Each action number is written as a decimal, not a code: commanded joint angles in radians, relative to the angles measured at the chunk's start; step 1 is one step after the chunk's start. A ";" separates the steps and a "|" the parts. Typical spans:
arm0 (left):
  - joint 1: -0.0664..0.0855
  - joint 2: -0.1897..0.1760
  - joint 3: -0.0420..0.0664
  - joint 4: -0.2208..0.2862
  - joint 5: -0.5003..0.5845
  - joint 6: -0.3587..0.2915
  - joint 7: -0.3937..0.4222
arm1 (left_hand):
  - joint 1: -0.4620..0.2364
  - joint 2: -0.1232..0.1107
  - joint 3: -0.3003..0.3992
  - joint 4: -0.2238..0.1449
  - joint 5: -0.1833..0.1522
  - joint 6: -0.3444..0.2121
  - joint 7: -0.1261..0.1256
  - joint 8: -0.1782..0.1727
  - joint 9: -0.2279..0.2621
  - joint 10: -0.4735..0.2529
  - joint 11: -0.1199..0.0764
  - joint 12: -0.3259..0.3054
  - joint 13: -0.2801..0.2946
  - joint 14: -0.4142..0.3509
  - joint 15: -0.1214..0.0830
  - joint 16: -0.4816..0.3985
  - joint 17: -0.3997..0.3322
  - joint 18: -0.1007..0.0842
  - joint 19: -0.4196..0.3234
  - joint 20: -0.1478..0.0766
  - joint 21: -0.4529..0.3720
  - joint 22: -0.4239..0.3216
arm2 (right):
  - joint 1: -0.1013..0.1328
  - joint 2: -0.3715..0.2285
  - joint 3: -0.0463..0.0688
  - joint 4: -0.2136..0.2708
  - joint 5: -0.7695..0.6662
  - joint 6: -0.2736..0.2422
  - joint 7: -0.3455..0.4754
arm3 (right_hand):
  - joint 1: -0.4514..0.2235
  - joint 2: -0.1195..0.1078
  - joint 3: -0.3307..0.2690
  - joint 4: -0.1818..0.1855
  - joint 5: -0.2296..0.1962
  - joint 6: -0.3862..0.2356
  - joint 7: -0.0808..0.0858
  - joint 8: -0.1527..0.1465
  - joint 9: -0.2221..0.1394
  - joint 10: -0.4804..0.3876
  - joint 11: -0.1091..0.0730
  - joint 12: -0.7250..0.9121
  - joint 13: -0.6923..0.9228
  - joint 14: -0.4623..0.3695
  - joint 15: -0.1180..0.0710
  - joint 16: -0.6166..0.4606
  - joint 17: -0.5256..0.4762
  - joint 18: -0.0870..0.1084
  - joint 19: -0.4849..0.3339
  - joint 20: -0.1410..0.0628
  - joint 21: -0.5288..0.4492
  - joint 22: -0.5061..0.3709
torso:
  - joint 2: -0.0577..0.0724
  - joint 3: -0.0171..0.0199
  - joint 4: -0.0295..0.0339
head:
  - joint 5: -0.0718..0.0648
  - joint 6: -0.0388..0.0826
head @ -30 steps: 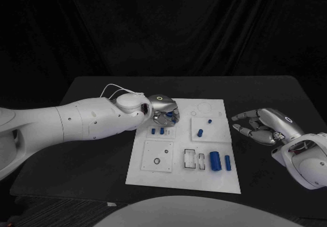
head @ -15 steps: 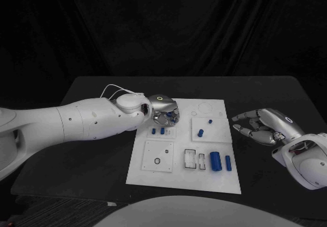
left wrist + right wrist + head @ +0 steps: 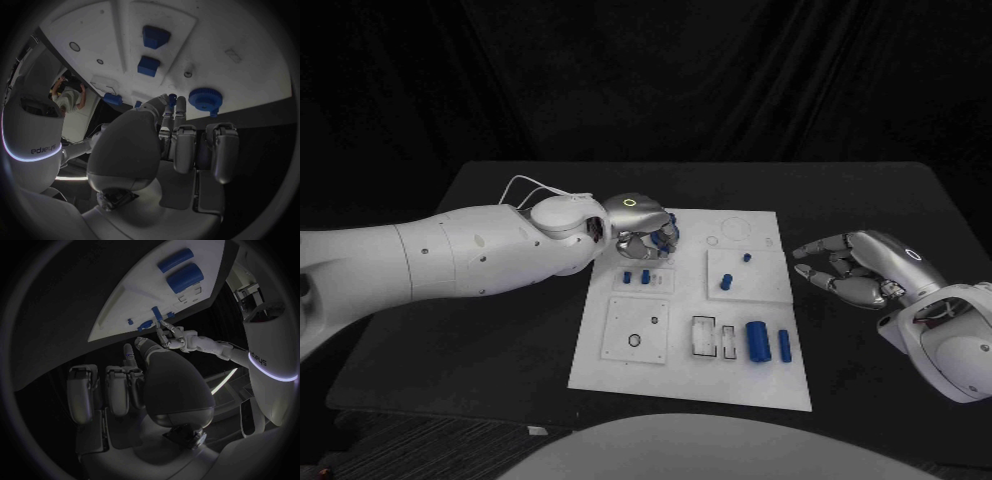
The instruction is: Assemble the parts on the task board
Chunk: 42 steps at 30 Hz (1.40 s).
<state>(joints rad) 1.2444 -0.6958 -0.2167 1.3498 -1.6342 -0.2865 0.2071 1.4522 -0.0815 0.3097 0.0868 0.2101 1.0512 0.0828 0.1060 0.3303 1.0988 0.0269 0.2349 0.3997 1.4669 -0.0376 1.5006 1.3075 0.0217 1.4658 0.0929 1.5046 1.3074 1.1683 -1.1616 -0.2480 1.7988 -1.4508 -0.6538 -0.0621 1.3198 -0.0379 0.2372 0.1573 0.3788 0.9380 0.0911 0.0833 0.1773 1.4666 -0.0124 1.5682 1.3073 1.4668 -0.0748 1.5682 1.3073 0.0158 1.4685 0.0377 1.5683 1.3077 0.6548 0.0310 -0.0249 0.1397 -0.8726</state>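
Observation:
The white task board [image 3: 682, 385] lies in the middle of the black table. My left hand [image 3: 639, 228] hovers over its far left corner and pinches a round, toothed blue part [image 3: 155, 313] at its fingertips [image 3: 170, 107]. Two small blue blocks [image 3: 636, 277] sit in a left panel, and a blue peg [image 3: 726, 281] stands in the panel to their right. A large blue cylinder [image 3: 757, 340] and a thinner one [image 3: 783, 345] lie near the right edge. My right hand [image 3: 855, 265] hangs beside the board's right edge, fingers half curled, holding nothing.
Rectangular slots [image 3: 713, 337] and a panel with a round hole [image 3: 633, 340] take up the board's near part. Bare black table [image 3: 473, 330] surrounds the board on all sides. My left forearm [image 3: 459, 255] reaches in over the table's left part.
My left hand has risen a little over the board's far left corner. My right hand has barely moved.

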 commanded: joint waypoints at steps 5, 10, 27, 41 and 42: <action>0.043 -0.040 0.002 0.051 -0.001 -0.040 0.017 | -0.008 -0.009 0.009 0.002 -0.008 0.000 -0.002 -0.004 -0.004 0.006 -0.001 -0.020 -0.015 0.013 0.001 -0.009 0.047 -0.003 0.044 -0.001 -0.001 0.238 | 0.000 0.004 0.000 -0.003 -0.002 0.016 -0.010 | 0.002 0.008 0.003 0.004 0.007 0.007 -0.001 0.006 0.000 0.104 0.003 0.003 0.263 0.102 0.005 -0.001 0.255 -0.014 0.099 0.004 -0.004 0.261 | 0.002 0.0005 0.0004 | 0.008 0.000; 0.051 -0.058 0.002 0.065 -0.001 -0.020 0.011 | -0.012 -0.011 0.015 0.003 -0.012 -0.002 -0.004 -0.009 -0.006 -0.002 -0.001 -0.041 -0.034 0.009 0.000 -0.013 0.037 -0.001 0.039 -0.001 -0.007 0.236 | 0.000 0.008 0.000 -0.005 0.000 0.021 -0.010 | 0.004 0.008 0.004 0.003 0.007 0.008 -0.001 0.006 0.000 0.104 0.003 0.003 0.263 0.102 0.005 -0.001 0.255 -0.014 0.098 0.004 -0.004 0.260 | 0.004 -0.0011 0.0026 | 0.010 0.000; 0.047 -0.088 0.002 0.069 -0.001 0.059 -0.003 | -0.019 -0.013 0.020 0.006 -0.024 0.001 -0.006 -0.012 -0.007 -0.006 -0.001 -0.065 -0.058 -0.002 0.000 -0.022 0.017 0.002 0.027 -0.002 -0.019 0.232 | 0.000 0.015 0.000 -0.012 0.007 0.032 -0.006 | 0.005 0.008 0.004 0.003 0.008 0.009 -0.001 0.006 0.000 0.104 0.003 0.003 0.263 0.102 0.005 -0.001 0.255 -0.014 0.098 0.004 -0.005 0.260 | 0.003 -0.0022 -0.0004 | 0.025 0.000; 0.012 -0.087 0.001 0.056 -0.001 0.057 -0.014 | -0.022 -0.014 0.020 0.007 -0.028 0.001 -0.005 -0.013 -0.008 -0.001 -0.001 -0.069 -0.063 -0.004 0.000 -0.025 0.013 0.002 0.028 -0.002 -0.018 0.232 | -0.001 0.017 0.000 -0.015 0.007 0.032 -0.002 | 0.006 0.009 0.005 0.002 0.008 0.009 0.000 0.006 0.000 0.104 0.004 0.003 0.263 0.102 0.005 -0.001 0.255 -0.013 0.097 0.004 -0.006 0.260 | 0.002 -0.0020 -0.0014 | 0.029 0.000; 0.010 -0.087 0.001 0.054 -0.001 0.057 -0.014 | -0.021 -0.015 0.020 0.006 -0.028 0.001 -0.006 -0.014 -0.008 -0.001 -0.001 -0.069 -0.064 -0.005 0.000 -0.026 0.010 0.002 0.026 -0.002 -0.020 0.232 | -0.001 0.017 0.000 -0.015 0.007 0.032 -0.002 | 0.006 0.009 0.005 0.002 0.008 0.009 0.000 0.006 0.000 0.104 0.004 0.003 0.263 0.102 0.005 -0.001 0.255 -0.013 0.097 0.004 -0.006 0.260 | 0.002 -0.0017 -0.0019 | 0.030 0.000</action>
<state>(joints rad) 1.2569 -0.7847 -0.2160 1.4048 -1.6346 -0.2355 0.1935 1.4394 -0.0943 0.3263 0.0923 0.1858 1.0507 0.0822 0.0967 0.3232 1.0993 0.0242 0.1692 0.3373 1.4669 -0.0376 1.4817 1.3074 0.0217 1.4658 0.0929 1.4891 1.3074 1.1683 -1.1441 -0.2481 1.7836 -1.4435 -0.6264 -0.0623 1.3238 -0.0340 0.2372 0.1573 0.3826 0.9380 0.0911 0.0833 0.1775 1.4666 -0.0124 1.5682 1.3077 1.4668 -0.0748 1.5682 1.3073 0.0158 1.4686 0.0377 1.5683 1.3073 0.6569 0.0290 -0.0258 0.1682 -0.8726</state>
